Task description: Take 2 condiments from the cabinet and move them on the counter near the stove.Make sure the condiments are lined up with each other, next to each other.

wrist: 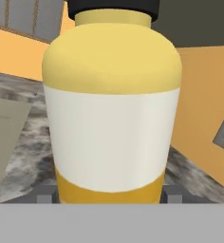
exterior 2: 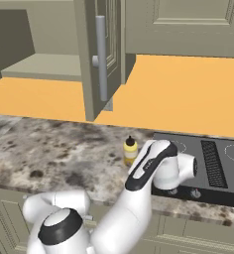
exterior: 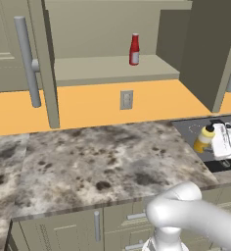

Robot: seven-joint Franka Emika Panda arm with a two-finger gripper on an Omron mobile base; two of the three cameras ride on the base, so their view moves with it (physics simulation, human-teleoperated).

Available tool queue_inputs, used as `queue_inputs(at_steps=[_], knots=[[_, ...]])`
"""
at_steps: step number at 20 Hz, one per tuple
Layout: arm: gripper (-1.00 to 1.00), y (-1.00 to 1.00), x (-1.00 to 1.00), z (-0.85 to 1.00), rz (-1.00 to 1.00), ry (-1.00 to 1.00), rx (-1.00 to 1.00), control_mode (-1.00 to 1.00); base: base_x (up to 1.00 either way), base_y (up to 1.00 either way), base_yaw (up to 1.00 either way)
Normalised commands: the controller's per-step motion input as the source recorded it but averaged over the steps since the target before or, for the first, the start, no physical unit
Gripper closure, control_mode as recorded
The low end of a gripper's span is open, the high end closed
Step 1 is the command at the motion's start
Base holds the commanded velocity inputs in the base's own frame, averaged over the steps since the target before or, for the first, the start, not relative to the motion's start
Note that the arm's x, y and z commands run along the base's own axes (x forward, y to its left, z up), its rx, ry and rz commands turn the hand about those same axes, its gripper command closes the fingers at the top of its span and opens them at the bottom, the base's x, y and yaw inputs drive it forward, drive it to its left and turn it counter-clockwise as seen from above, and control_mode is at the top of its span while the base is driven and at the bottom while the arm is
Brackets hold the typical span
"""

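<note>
The yellow condiment bottle (exterior: 203, 140) with a black nozzle stands upright at the left edge of the black stove (exterior: 188, 129), low over the counter (exterior: 103, 157). My gripper (exterior: 211, 140) reaches in from the right and is shut on it. In the hand view the yellow bottle (wrist: 111, 118) fills the frame, with a dark fingertip (wrist: 44, 194) pressed against each side of its base. I cannot tell whether its base touches the surface. The red condiment bottle (exterior: 134, 49) with a white label stands upright on the open cabinet's shelf (exterior: 98, 68). From the right base view the yellow bottle (exterior 2: 130, 150) sits just left of the stove (exterior 2: 213, 158).
Two open cabinet doors hang over the counter, one at the left (exterior: 44, 63) with a long bar handle (exterior: 27, 61), one at the right (exterior: 210, 49). A wall outlet (exterior: 126, 99) sits on the orange backsplash. Drawers (exterior: 95, 225) run under the counter's front edge.
</note>
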Motion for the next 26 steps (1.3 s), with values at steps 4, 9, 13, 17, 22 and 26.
queue_inputs(at_steps=[4,9,13,17,22,26], knots=[[1.0,-0.15,0.31,-0.37,-0.01,0.02,-0.02,-1.0,0.0,0.0,0.0],[1.0,-0.15,0.09,-0.35,0.0,0.03,0.0,-1.0,0.0,0.0,0.0],[1.0,-0.1,0.09,-0.26,0.0,0.07,0.0,-1.0,0.0,0.0,0.0],[1.0,-0.01,0.23,-0.23,0.0,0.08,0.0,-1.0,0.0,0.0,0.0],[1.0,-0.01,0.17,-0.24,0.0,0.11,0.0,-1.0,0.0,0.0,0.0],[1.0,-0.03,0.23,-0.28,0.0,0.06,0.0,-1.0,0.0,0.0,0.0]])
